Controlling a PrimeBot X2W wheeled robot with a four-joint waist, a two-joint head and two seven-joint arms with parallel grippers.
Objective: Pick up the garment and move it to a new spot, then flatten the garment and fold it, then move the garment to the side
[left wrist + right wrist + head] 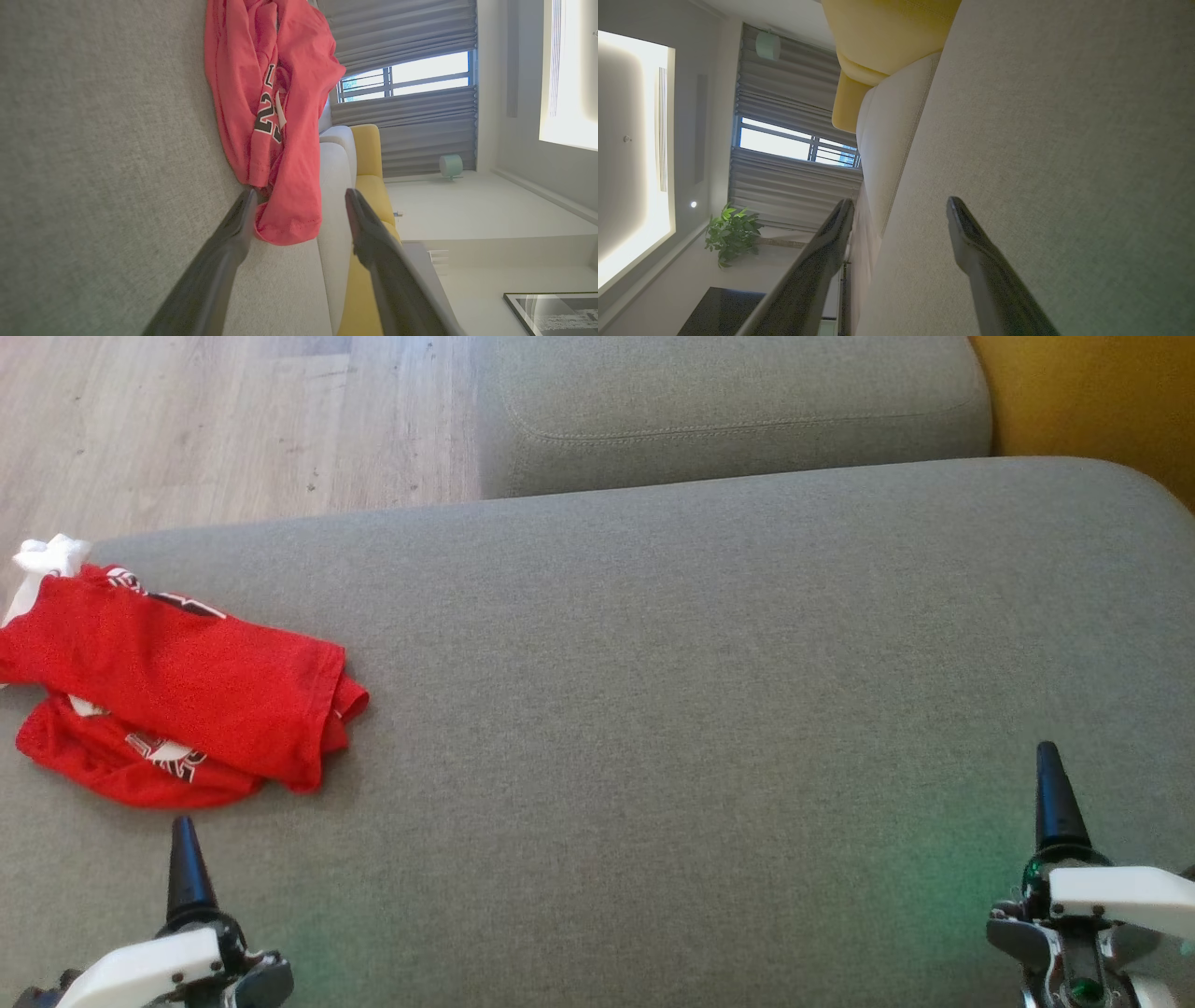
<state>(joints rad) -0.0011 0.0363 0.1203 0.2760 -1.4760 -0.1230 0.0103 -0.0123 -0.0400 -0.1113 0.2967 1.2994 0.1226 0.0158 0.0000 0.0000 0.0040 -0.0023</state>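
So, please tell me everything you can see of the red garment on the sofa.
The red garment is thin, soft cloth with black-and-white printing, digits among it, and a white part at its far left corner. It lies crumpled in loose overlapping layers, not flat, at the left edge of the grey sofa cushion, resting on it. The open left gripper points at its near hem from close by.

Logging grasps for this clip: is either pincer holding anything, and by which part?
Nothing is held. The left pincer and right pincer both stand open; the red garment lies crumpled on the grey cushion.
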